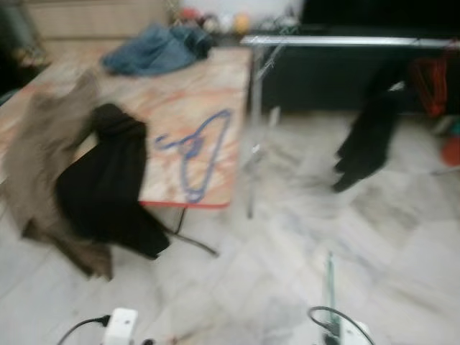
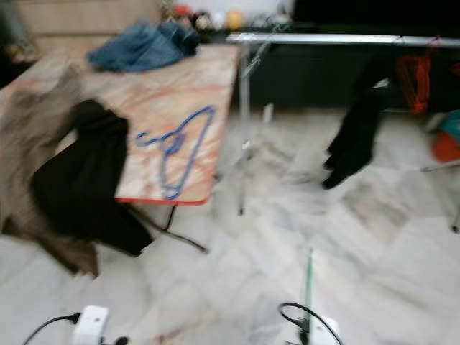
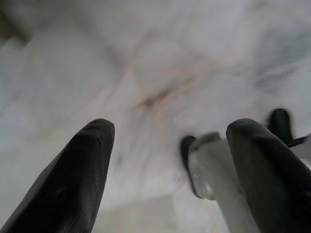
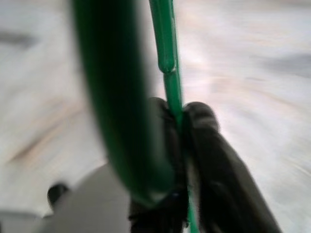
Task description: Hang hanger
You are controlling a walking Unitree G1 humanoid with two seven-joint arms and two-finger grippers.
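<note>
My right gripper (image 4: 182, 114) is shut on a green wire hanger (image 4: 167, 58), its two black fingers pinching the thin wire. That green hanger (image 1: 330, 284) rises as a thin line at the bottom right of the head views, above the right arm (image 1: 345, 332). A silver clothes rail (image 1: 345, 42) runs across the upper right, with a black garment (image 1: 366, 140) hanging from it. My left gripper (image 3: 167, 145) hangs low over the marble floor, open and holding nothing. A blue hanger (image 1: 198, 151) lies on the table (image 1: 187, 93).
A brown garment (image 1: 43, 158) and a black garment (image 1: 108, 183) drape over the table's near edge, and a blue cloth (image 1: 154, 49) lies at its far end. Orange hangers (image 1: 431, 83) hang at the rail's right end. Pale marble floor (image 1: 302, 215) stretches ahead.
</note>
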